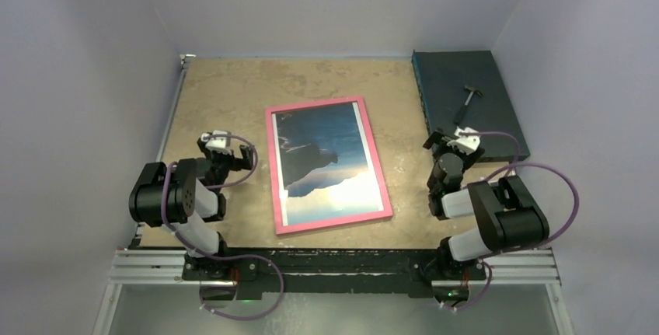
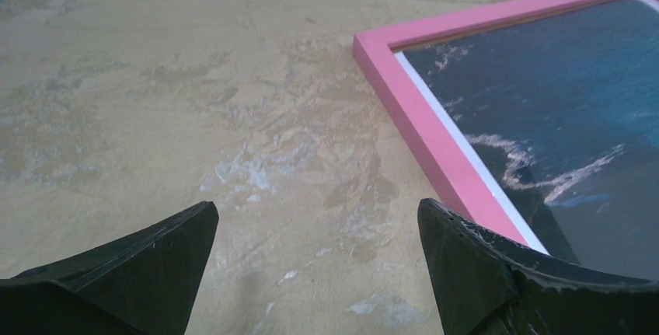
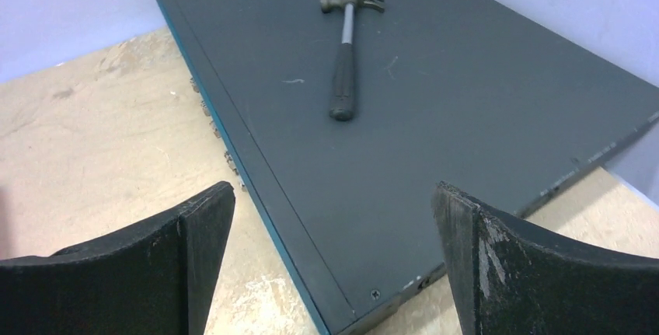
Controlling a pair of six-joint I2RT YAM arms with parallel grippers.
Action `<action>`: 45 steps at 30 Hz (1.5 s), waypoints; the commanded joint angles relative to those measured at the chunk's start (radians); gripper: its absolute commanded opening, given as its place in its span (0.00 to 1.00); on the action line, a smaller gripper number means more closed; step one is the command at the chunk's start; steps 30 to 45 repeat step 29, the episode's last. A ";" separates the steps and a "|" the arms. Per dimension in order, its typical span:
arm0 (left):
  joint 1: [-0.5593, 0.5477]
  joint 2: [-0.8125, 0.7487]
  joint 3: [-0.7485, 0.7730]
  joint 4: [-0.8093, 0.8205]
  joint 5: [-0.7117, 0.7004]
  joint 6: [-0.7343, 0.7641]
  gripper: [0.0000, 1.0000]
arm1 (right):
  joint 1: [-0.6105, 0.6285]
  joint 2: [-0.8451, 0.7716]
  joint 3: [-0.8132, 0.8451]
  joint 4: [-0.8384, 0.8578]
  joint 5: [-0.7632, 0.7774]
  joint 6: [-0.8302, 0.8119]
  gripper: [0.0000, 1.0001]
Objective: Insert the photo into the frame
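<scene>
Shows a big frame lying flat near the middle of the sandy counter, pink side up. Has thin pink rails all the way round. Holds the photo inside those rails: deep blue sky at the far end, a dark mountain shape in the middle, white cloud at the near end. Leaves a thin white strip between the photo and the pink rail along the long sides.

Is longer than wide. Runs the long way from the near edge toward the back wall. Sits turned a little, with the near end swung to the right. Points the sky end away from the arms and the cloud end toward them.

Lies between the two hands and touches neither.

Puts the left hand just left of the frame, over bare counter. Stands wide open there and holds nothing. Shows, from the left wrist, one pink corner of the frame close by on the right.

Puts the right hand to the right of the frame, wide open too, with nothing in it. Looks out over a dark flat box in the far right corner, with a hammer lying on top.
</scene>
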 commanded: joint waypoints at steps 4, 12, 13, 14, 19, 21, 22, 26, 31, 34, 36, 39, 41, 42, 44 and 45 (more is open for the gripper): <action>-0.088 -0.003 0.120 -0.116 -0.142 0.034 1.00 | -0.016 0.187 -0.032 0.506 -0.204 -0.203 0.99; -0.115 -0.004 0.124 -0.119 -0.182 0.041 1.00 | -0.086 0.143 0.074 0.192 -0.320 -0.094 0.99; -0.114 -0.004 0.124 -0.119 -0.182 0.041 1.00 | -0.086 0.136 0.071 0.176 -0.318 -0.095 0.99; -0.115 0.001 0.121 -0.100 -0.181 0.041 1.00 | -0.086 0.128 0.073 0.164 -0.316 -0.094 0.99; -0.114 0.002 0.123 -0.105 -0.181 0.041 1.00 | -0.086 0.134 0.066 0.196 -0.310 -0.100 0.99; -0.115 0.003 0.123 -0.106 -0.182 0.041 1.00 | -0.086 0.136 0.065 0.202 -0.311 -0.101 0.99; -0.114 0.003 0.124 -0.108 -0.181 0.041 1.00 | -0.086 0.136 0.066 0.200 -0.311 -0.101 0.99; -0.118 0.005 0.133 -0.121 -0.189 0.041 1.00 | -0.086 0.136 0.066 0.202 -0.309 -0.100 0.99; -0.126 0.001 0.130 -0.123 -0.203 0.041 1.00 | -0.086 0.136 0.066 0.202 -0.309 -0.101 0.99; -0.126 0.001 0.130 -0.123 -0.203 0.041 1.00 | -0.086 0.136 0.066 0.202 -0.309 -0.101 0.99; -0.126 0.001 0.130 -0.123 -0.203 0.041 1.00 | -0.086 0.136 0.066 0.202 -0.309 -0.101 0.99; -0.126 0.001 0.130 -0.123 -0.203 0.041 1.00 | -0.086 0.136 0.066 0.202 -0.309 -0.101 0.99; -0.126 0.001 0.130 -0.123 -0.203 0.041 1.00 | -0.086 0.136 0.066 0.202 -0.309 -0.101 0.99; -0.126 0.001 0.130 -0.123 -0.203 0.041 1.00 | -0.086 0.136 0.066 0.202 -0.309 -0.101 0.99; -0.126 0.001 0.130 -0.123 -0.203 0.041 1.00 | -0.086 0.136 0.066 0.202 -0.309 -0.101 0.99; -0.126 0.001 0.130 -0.123 -0.203 0.041 1.00 | -0.086 0.136 0.066 0.202 -0.309 -0.101 0.99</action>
